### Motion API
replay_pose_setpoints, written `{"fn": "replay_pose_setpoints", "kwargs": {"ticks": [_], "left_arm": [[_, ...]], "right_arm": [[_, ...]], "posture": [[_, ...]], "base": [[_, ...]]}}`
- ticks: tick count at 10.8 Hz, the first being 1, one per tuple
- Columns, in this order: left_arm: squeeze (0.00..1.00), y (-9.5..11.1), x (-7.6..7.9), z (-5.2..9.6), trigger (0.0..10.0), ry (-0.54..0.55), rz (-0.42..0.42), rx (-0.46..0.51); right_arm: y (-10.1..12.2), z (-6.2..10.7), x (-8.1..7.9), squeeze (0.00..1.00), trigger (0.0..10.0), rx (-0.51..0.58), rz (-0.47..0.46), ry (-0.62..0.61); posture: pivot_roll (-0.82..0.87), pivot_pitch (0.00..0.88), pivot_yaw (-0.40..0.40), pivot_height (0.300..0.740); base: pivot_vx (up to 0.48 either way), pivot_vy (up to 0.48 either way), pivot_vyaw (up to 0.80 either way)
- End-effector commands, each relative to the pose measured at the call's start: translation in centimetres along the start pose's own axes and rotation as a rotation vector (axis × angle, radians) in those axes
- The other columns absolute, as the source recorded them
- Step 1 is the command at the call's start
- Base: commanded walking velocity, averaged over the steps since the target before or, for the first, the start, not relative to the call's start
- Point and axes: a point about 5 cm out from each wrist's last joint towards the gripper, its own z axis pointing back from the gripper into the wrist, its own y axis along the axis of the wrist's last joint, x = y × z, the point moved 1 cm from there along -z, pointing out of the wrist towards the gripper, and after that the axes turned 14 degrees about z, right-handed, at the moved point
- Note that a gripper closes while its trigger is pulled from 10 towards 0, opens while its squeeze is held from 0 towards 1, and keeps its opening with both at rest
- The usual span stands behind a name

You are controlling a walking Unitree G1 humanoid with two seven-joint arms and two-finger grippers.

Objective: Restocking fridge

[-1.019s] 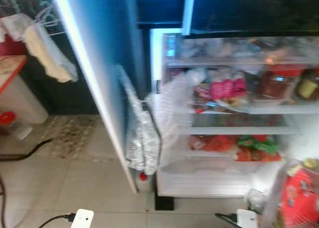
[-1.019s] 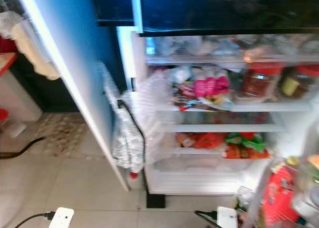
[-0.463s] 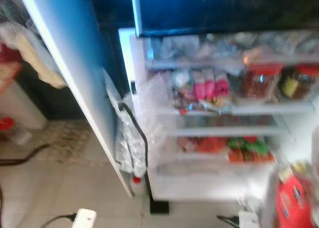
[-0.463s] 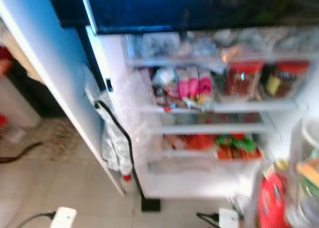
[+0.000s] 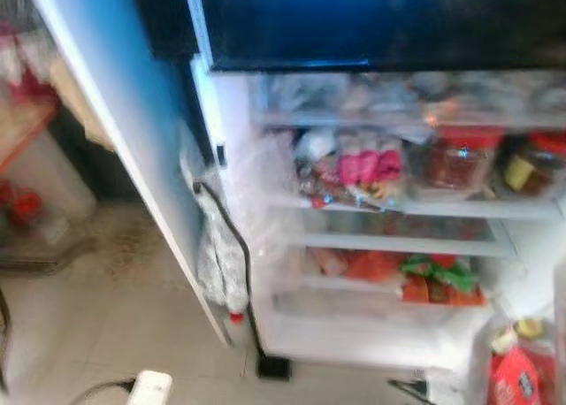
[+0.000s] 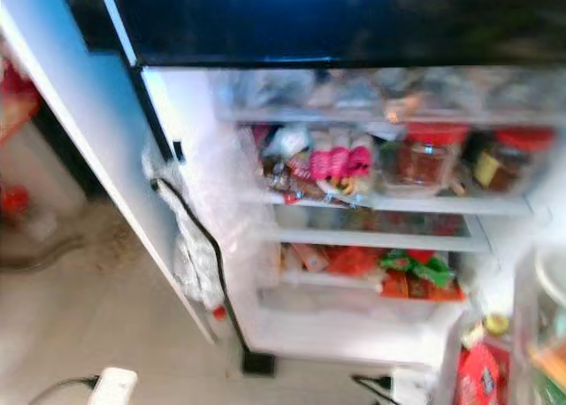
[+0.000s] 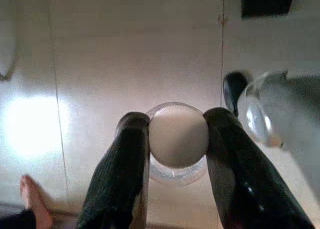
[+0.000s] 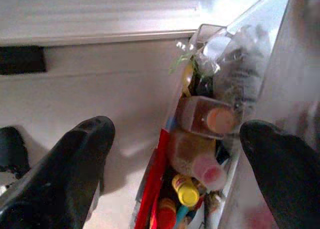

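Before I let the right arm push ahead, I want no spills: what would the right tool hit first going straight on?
Most likely the bottles packed in the fridge door bin, which lie between the open right tool fingers. Depth is unclear, so the bin's clear wall may come first.

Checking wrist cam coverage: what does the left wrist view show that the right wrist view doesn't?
Left wrist: the left pincer shut on a clear bottle with a white cap, over floor tiles; a person's bare foot at the edge.
Right wrist: the right pincer open, aimed at the door bin packed with bottles.
Both: pale floor and a dark block by the fridge base.
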Motion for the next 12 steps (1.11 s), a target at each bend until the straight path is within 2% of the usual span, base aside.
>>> {"fn": "replay_pose_setpoints", "kwargs": {"ticks": [1, 12], "left_arm": [[0.0, -0.24, 0.09, 0.02, 10.0, -0.001, -0.003, -0.01], [0.0, -0.21, 0.1, 0.01, 10.0, 0.001, -0.002, -0.009]], "right_arm": [[-1.04, 0.12, -0.03, 0.0, 10.0, -0.031, -0.003, 0.0], [-1.1, 0.13, -0.01, 0.0, 10.0, -0.032, -0.005, 0.0]], "posture": [[-0.01, 0.068, 0.027, 0.74], [-0.01, 0.068, 0.028, 0.74]], "base": [[0.0, -0.251, 0.0], [0.0, -0.228, 0.0]]}}
